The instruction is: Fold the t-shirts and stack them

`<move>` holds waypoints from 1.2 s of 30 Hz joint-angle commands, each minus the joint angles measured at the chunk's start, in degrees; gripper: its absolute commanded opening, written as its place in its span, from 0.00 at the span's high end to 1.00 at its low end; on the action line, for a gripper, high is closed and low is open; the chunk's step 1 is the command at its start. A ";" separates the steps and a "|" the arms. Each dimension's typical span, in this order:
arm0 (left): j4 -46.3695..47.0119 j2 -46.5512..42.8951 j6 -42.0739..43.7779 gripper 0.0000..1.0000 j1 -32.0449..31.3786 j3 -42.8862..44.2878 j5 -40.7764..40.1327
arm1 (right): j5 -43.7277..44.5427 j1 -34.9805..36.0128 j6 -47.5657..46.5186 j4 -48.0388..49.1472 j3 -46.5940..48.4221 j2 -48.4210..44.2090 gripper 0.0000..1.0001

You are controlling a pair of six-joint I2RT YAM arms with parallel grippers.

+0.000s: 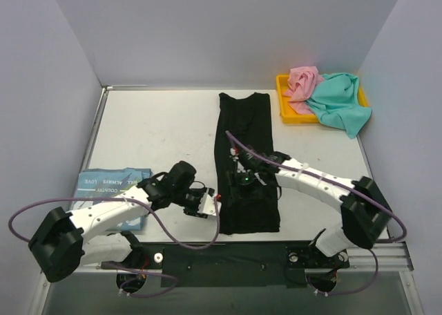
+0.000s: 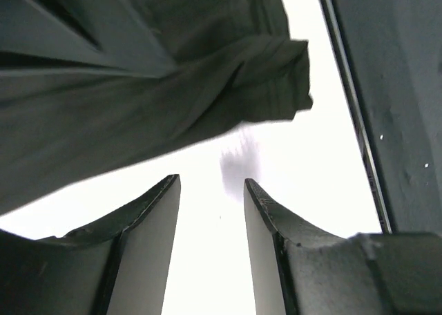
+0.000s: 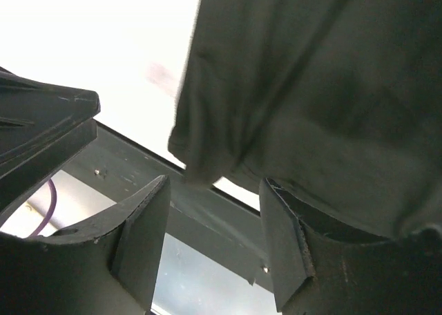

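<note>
A black t-shirt [image 1: 243, 149] lies as a long folded strip down the middle of the table. My right gripper [image 1: 244, 180] hovers over its near half, open; in the right wrist view a hanging corner of the black t-shirt [image 3: 311, 87] sits just beyond the open right gripper [image 3: 214, 182], not between the fingers. My left gripper [image 1: 209, 204] is at the strip's left edge, open, and in the left wrist view only white table shows inside the left gripper [image 2: 210, 180], with the black t-shirt [image 2: 138, 101] ahead. The light blue t-shirt [image 1: 110, 191] lies folded at the left. The pink t-shirt [image 1: 302, 83] and teal t-shirt [image 1: 340, 102] are bunched at the back right.
A yellow tray [image 1: 284, 110] at the back right holds the pink and teal cloth, the teal spilling over its edge. Purple cables loop off both arms. Grey walls close in the table on the left, back and right. A dark rail [image 1: 228, 260] runs along the near edge.
</note>
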 commanded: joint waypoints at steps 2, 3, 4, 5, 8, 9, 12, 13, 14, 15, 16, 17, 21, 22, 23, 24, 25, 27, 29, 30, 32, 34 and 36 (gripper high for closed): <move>-5.22 -7.96 -0.49 0.48 4.73 -4.02 3.06 | 0.51 7.61 -3.25 -3.15 9.81 11.37 0.53; -4.61 -9.80 -1.62 0.48 5.08 -5.33 2.97 | 1.21 8.06 -3.52 -5.16 10.69 13.64 0.57; -4.25 -10.51 -2.15 0.48 5.26 -5.78 3.06 | 2.26 8.76 -3.52 -6.14 12.09 14.45 0.60; -3.81 -11.74 -3.11 0.48 5.52 -6.57 3.23 | 2.97 8.86 -3.52 -7.97 12.46 15.93 0.67; -3.55 -13.07 -2.60 0.48 5.70 -8.15 3.76 | 4.29 8.94 -2.90 -9.92 12.38 16.57 0.82; -3.02 -13.24 -1.81 0.48 5.61 -8.33 4.28 | 4.55 8.94 -2.64 -10.54 12.20 16.39 0.82; 0.05 -12.63 -2.77 0.44 5.18 -8.51 4.11 | 4.99 8.86 -2.38 -11.86 11.32 16.39 0.77; 1.45 -12.11 -3.03 0.43 4.65 -8.42 4.29 | 4.99 8.86 -2.46 -11.77 11.06 16.39 0.76; 2.51 -11.93 -3.38 0.43 4.12 -8.42 4.20 | 4.82 8.94 -2.20 -11.51 10.79 16.48 0.76; 3.82 -11.14 -3.47 0.42 3.16 -8.42 4.12 | 4.38 8.94 -2.29 -11.33 10.79 16.56 0.78; 4.62 -10.70 -3.39 0.41 2.11 -8.42 3.85 | 4.03 8.94 -2.20 -11.07 10.70 17.17 0.83; 6.11 -9.91 -3.56 0.41 -0.08 -8.42 3.59 | 4.03 8.86 -2.37 -10.98 10.62 17.27 0.89; 10.50 -6.32 -2.69 0.38 -6.32 -7.72 1.30 | 3.77 5.71 -2.11 -10.63 6.85 14.64 1.00; 12.08 -5.00 -2.51 0.37 -7.21 -7.72 0.52 | 3.42 4.65 -1.94 -9.76 5.97 12.28 1.00; 14.62 -4.11 -2.42 0.35 -7.31 -7.81 0.16 | 1.93 2.55 -1.76 -9.05 3.43 11.13 1.00; 15.95 -2.45 -1.90 0.34 -7.39 -7.63 -0.10 | 0.61 1.40 -1.15 -6.00 1.67 8.51 1.00; 17.44 -1.56 -1.02 0.33 -7.39 -7.46 -0.28 | -3.32 -0.70 -0.80 -4.14 -1.13 7.35 1.00; 17.46 0.98 1.97 0.33 -7.66 -6.41 -0.19 | -7.38 -1.69 0.08 1.83 -4.40 4.97 1.00; 17.46 3.71 3.12 0.32 -8.01 -4.13 -0.63 | -8.88 -1.69 0.26 4.22 -4.94 5.22 1.00; 18.07 5.11 2.51 0.32 -8.01 -3.59 -1.15 | -9.15 -1.60 0.09 4.75 -4.94 6.01 1.00; 18.34 6.96 3.20 0.31 -8.01 -2.01 -1.33 | -9.50 -1.60 0.17 6.06 -5.29 6.80 1.00; 18.16 8.10 3.73 0.31 -8.18 -0.78 -1.25 | -9.95 -1.60 0.00 6.94 -5.73 7.16 1.00; 16.68 8.81 3.38 0.32 -8.27 0.63 -0.55 | -10.38 -1.60 -0.53 7.21 -5.82 7.07 1.00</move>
